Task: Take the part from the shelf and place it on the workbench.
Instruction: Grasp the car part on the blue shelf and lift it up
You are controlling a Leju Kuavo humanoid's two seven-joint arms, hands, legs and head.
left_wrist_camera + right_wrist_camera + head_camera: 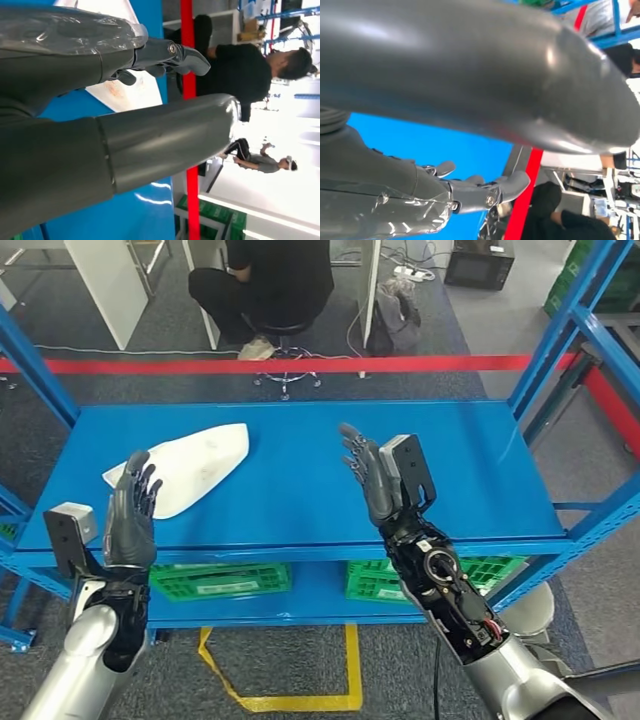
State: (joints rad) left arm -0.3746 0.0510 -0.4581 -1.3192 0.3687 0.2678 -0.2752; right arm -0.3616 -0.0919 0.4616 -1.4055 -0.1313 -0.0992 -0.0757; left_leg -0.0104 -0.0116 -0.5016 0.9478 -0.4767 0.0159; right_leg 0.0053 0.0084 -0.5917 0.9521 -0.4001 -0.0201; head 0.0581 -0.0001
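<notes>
The flat white plastic part [185, 468], long and tapered with faint reddish smudges on it, is lying on the left half of the blue metal shelf board [468, 470], its narrow end pointing toward the middle of the board and its broad end toward the left edge. The left hand [132, 515] is hovering at the near left edge of the board, palm facing the part, its dark fingers spread wide and holding nothing; its fingertips are overlapping the near rim of the part in the head view, though whether they are touching it is not clear. The right hand [371, 478] is hanging over the middle of the board, well apart from the part, its fingers also stretched apart and empty, with bare blue surface between it and the part. On the lower blue shelf two green plastic crates are sitting side by side, the left crate [220, 580] under the part and the right crate [483, 568] partly hidden behind the right forearm; what they are holding cannot be told. Blue steel uprights [562, 325] are framing the rack at both sides. Beyond the shelf a red barrier tape [302, 364] is running across the scene, and behind it a person in black clothing [260, 285] is sitting on a wheeled stool. Yellow tape lines [302, 702] are marking the grey floor in front of the rack.
</notes>
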